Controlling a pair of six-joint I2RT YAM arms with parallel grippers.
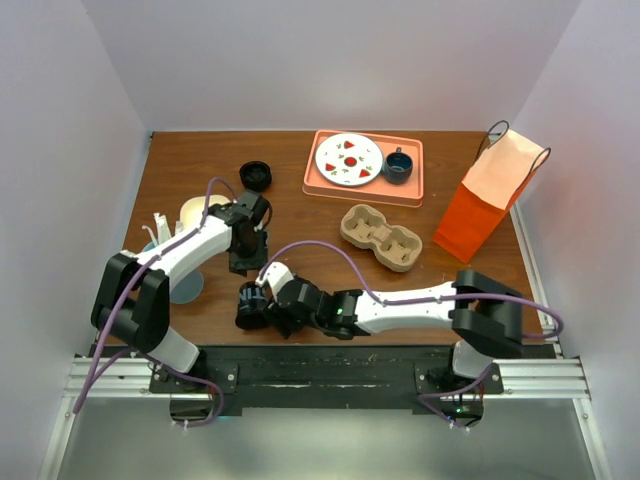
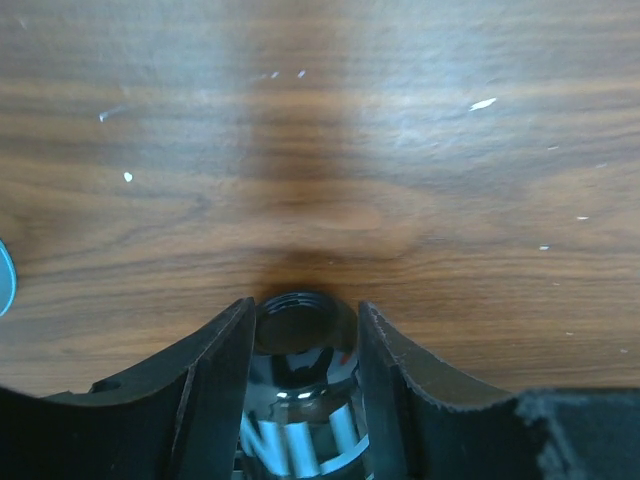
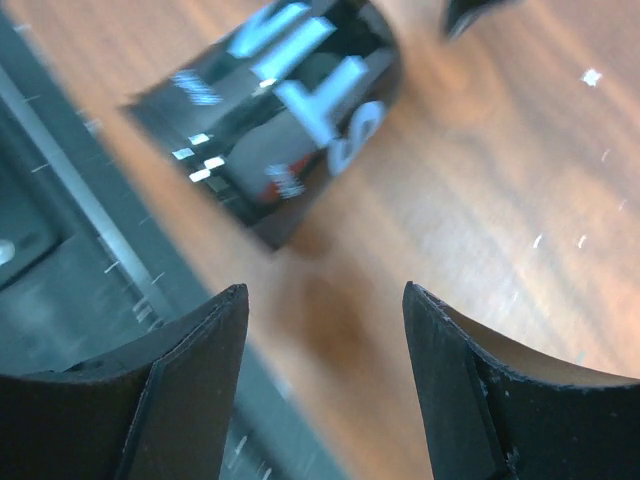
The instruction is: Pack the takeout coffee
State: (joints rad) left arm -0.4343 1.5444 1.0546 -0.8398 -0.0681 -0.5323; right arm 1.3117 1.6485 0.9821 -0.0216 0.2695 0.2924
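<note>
My left gripper (image 1: 243, 262) points down at the table and is part open and empty above a glossy black cup with white lettering (image 2: 300, 390). The cup's round end faces the wood, and in the top view the cup is in plain sight just in front of the gripper. The cup lies near the table's front edge and also shows in the right wrist view (image 3: 280, 110). My right gripper (image 1: 272, 314) is open and empty just right of it, with its fingers (image 3: 200, 370) short of the cup. I cannot tell whether the cup has a lid.
A black disc (image 1: 256, 175) lies at the back left. A salmon tray (image 1: 412, 192) holds a plate and a blue mug (image 1: 398, 165). A cardboard cup carrier (image 1: 380, 237) sits mid-right and an orange paper bag (image 1: 485, 205) far right. Pale blue and beige items (image 1: 188, 285) lie left. The metal rail (image 3: 60, 240) borders the front edge.
</note>
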